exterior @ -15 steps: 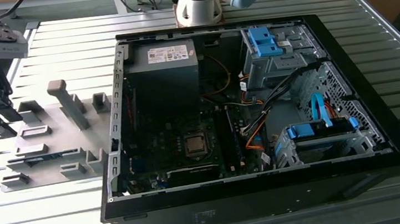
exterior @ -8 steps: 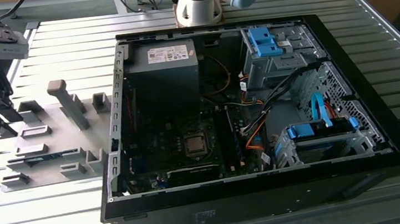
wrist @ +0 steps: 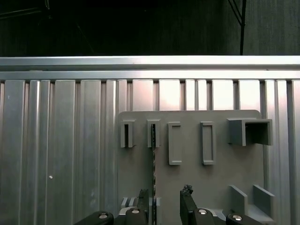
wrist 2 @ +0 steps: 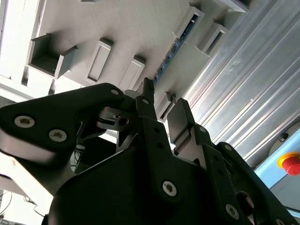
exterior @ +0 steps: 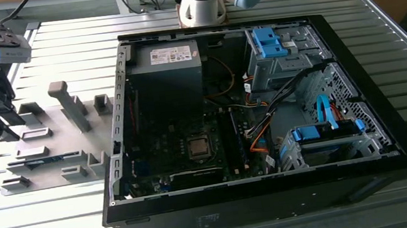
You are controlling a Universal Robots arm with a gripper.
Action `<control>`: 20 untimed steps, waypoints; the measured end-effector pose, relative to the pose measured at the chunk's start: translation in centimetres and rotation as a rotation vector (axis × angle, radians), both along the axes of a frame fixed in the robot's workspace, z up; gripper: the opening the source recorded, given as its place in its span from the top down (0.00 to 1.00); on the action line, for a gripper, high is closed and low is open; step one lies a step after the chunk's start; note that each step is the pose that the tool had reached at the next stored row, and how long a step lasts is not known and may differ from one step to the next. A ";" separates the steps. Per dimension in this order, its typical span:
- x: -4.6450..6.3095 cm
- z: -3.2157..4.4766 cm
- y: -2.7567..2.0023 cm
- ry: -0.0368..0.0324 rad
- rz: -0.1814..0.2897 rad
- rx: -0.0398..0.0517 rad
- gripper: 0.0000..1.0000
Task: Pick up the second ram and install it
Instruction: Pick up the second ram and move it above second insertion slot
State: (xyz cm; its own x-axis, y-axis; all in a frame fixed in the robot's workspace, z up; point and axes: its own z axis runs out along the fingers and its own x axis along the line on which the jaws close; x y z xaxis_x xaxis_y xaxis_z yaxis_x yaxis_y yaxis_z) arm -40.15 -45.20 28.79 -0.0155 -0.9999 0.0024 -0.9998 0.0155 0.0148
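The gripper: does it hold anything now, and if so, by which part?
Nothing is held. The gripper is open, and the second ram stands on edge in its grey holder.

Ribbed table (exterior: 48,221) (grey plate (exterior: 55,125), open case (exterior: 273,200))

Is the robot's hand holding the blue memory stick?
No, the memory stick stands on edge in the grey holder plate, while the open hand hovers apart from it.

One computer case (exterior: 273,203) — two blue drive-bay clips (exterior: 266,42) (exterior: 319,132), one power supply (exterior: 164,67); one holder plate (exterior: 52,115), one ram (wrist 2: 174,49).
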 end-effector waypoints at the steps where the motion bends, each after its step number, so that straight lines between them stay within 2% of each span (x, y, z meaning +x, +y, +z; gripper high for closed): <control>1: 0.0 -0.07 0.00 -0.0001 0.000 0.0001 0.60; 6: 0.0 -0.38 0.00 0.0001 0.000 -0.0001 0.60; 14: 0.0 -0.46 0.00 -0.0003 0.000 0.0002 0.60; 17: 0.0 -0.78 -0.01 -0.0038 0.000 0.0000 0.60; 20: 0.0 -1.21 -0.02 -0.0115 0.000 0.0000 0.60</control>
State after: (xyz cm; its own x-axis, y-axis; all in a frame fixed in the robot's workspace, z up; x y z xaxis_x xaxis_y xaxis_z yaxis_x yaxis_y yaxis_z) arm -40.20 -45.22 27.58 -0.0155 -0.9999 0.0022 -0.9999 0.0156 0.0033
